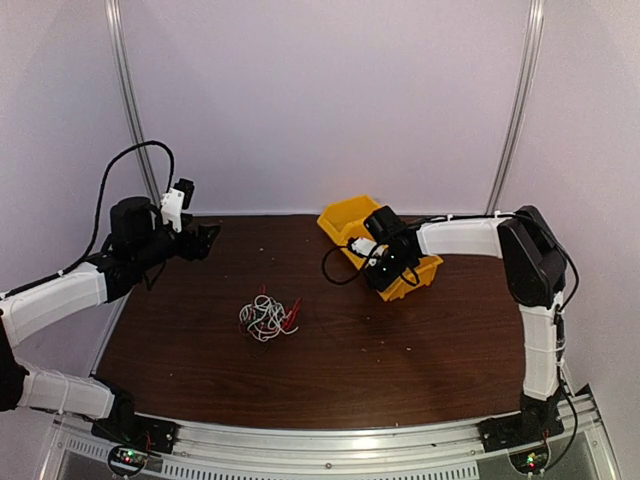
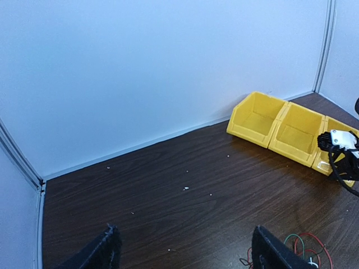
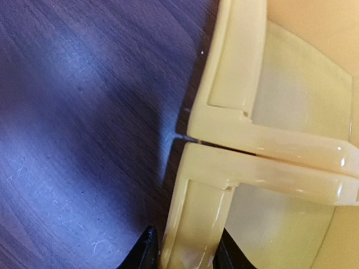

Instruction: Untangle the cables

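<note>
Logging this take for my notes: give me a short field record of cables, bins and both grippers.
cables: tangled red, white and black bundle, mid-table, untouched
yellow bins: row at the table's back, just right of centre
left gripper: open, empty, far left, clear of the cables
right gripper: closing on yellow bins, fingers astride one bin's wall

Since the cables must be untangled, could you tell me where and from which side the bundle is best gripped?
Probably the red loop sticking out at the right edge of the cables, from above: the bundle lies low on the table, and a loose outer loop is easier to pinch than the dense middle.
</note>
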Robot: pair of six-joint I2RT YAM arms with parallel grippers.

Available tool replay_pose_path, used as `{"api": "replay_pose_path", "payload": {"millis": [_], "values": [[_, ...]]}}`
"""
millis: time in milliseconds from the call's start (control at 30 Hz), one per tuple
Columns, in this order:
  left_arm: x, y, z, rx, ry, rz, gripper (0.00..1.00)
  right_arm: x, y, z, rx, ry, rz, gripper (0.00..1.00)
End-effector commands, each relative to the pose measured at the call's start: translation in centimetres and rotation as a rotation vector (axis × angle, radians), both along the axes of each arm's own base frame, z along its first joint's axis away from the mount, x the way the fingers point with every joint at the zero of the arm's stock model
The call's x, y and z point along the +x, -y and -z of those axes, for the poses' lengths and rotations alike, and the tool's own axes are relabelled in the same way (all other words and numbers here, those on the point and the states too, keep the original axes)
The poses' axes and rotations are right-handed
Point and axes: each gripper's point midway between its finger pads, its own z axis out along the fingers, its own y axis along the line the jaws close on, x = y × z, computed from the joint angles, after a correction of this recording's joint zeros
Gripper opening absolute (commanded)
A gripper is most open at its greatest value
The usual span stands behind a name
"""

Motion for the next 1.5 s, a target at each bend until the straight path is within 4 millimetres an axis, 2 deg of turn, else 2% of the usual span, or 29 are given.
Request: {"api": "replay_pose_path", "payload": {"millis": [0, 233, 367, 467, 567, 733, 867, 1033, 1067, 1133, 1200, 1300, 1400, 1467], "values": [[0.2, 0.7, -2.2, -0.023, 0.07, 0.024, 0.81, -1.5, 2.5, -1.0, -0.044, 0.015, -0.03, 0.33], [-0.2, 1.6, -2.1, -0.023, 0.064, 0.056, 0.81, -4.5, 8.0, 0.4, -0.162, 0.034, -0.103, 0.28], [-0.4, 2.5, -1.6, -0.013, 0.052, 0.08, 0.81, -6.6, 11.7, 1.9, -0.249, 0.022, -0.183, 0.2], [-0.5, 3.1, -1.2, -0.005, 0.038, 0.094, 0.81, -8.8, 14.0, 2.8, -0.281, -0.017, -0.266, 0.19], [-0.4, 3.5, -0.6, 0.006, 0.024, 0.104, 0.81, -10.2, 15.6, 2.7, -0.318, -0.007, -0.326, 0.2], [-0.1, 4.1, 0.6, 0.019, -0.01, 0.117, 0.81, -13.5, 16.3, 2.5, -0.3, -0.082, -0.482, 0.22], [0.0, 4.6, 1.4, 0.03, -0.033, 0.134, 0.82, -15.8, 17.8, 2.0, -0.334, -0.122, -0.596, 0.23], [-0.2, 5.3, 1.9, 0.038, -0.042, 0.172, 0.82, -15.9, 20.2, 1.2, -0.423, -0.062, -0.63, 0.26], [-0.3, 5.4, 1.9, 0.036, -0.046, 0.179, 0.82, -15.6, 20.5, 1.0, -0.425, -0.05, -0.619, 0.29], [-0.5, 5.8, 2.3, 0.057, -0.047, 0.209, 0.82, -14.7, 20.4, 0.2, -0.397, -0.03, -0.585, 0.41], [-0.8, 6.3, 2.7, 0.078, -0.057, 0.24, 0.82, -13.9, 19.8, -1.2, -0.341, -0.017, -0.552, 0.57], [-1.2, 7.1, 3.6, 0.099, -0.095, 0.278, 0.82, -11.8, 18.8, -4.7, -0.275, 0.09, -0.462, 0.64], [-1.8, 7.9, 3.6, 0.079, -0.137, 0.304, 0.82, -11.9, 17.7, -8.0, -0.184, 0.169, -0.428, 0.71], [-2.4, 8.9, 3.7, 0.078, -0.165, 0.32, 0.83, -13.1, 17.1, -9.5, -0.12, 0.175, -0.426, 0.75]]}}
